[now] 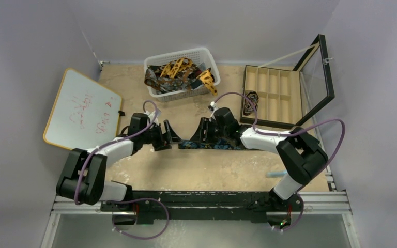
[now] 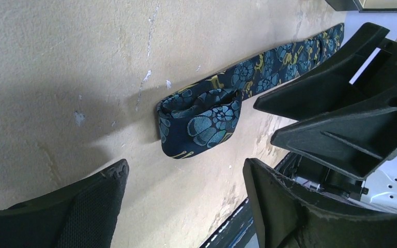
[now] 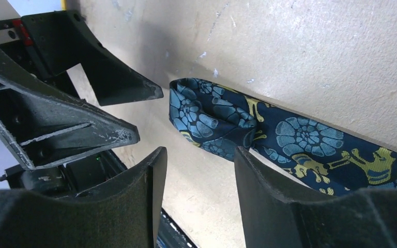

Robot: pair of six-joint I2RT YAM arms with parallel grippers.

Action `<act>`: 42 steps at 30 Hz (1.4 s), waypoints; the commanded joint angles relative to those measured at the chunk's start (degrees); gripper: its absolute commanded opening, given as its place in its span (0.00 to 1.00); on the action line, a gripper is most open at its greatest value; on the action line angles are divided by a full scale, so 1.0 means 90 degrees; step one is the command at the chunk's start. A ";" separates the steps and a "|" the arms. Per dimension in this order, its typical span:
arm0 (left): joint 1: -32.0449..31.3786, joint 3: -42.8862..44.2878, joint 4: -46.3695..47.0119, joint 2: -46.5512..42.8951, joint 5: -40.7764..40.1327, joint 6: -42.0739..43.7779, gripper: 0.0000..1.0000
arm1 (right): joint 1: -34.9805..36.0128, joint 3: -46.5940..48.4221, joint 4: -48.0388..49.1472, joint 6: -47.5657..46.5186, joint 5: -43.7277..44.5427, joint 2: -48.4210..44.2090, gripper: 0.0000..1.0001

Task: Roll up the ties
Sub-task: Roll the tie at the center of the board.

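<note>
Woven cloth on a rough, matt table

The navy tie point(image 2: 207, 116) shows a faintly sheened woven weave; the table point(image 2: 57, 67) looks chalky and scuffed; the left gripper point(image 2: 186, 194) fingers are matt, grainy black plastic.

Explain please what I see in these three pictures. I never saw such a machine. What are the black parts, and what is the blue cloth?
Two robot arms stand on a table. One picture looks down from above; two come from cameras on the wrists. Each arm ends in a two-finger end effector: the left end effector and the right end effector are both open and hold nothing. Between them lies a navy tie, its end folded over. Farther back stand a white basket of ties, a whiteboard and a compartment box.
</note>
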 commanded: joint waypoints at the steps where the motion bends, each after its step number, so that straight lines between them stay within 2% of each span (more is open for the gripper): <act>1: 0.0042 0.0140 0.0366 0.0133 0.0315 0.0256 0.79 | -0.0012 0.0092 -0.0071 0.0013 -0.0012 0.0048 0.53; 7: 0.0042 0.0149 0.0450 0.0286 0.0397 0.0303 0.77 | -0.0007 0.0193 -0.0159 -0.0068 0.0063 0.0304 0.43; 22: 0.0042 0.0251 0.0586 0.0650 0.0597 0.0436 0.73 | -0.0021 0.0594 -0.0472 -0.0217 0.0442 0.0739 0.26; 30: 0.0042 0.0226 0.0758 0.0773 0.0605 0.0336 0.70 | -0.0021 0.0671 -0.0627 -0.0275 0.0518 0.0873 0.21; 35: 0.0042 0.0223 0.0807 0.0754 0.0552 0.0271 0.70 | -0.0021 0.0604 -0.0603 -0.0342 0.0429 0.0702 0.19; 42: 0.0042 0.0253 0.0883 0.0893 0.0662 0.0313 0.69 | -0.0021 0.0394 -0.0513 -0.0246 0.0281 0.0448 0.08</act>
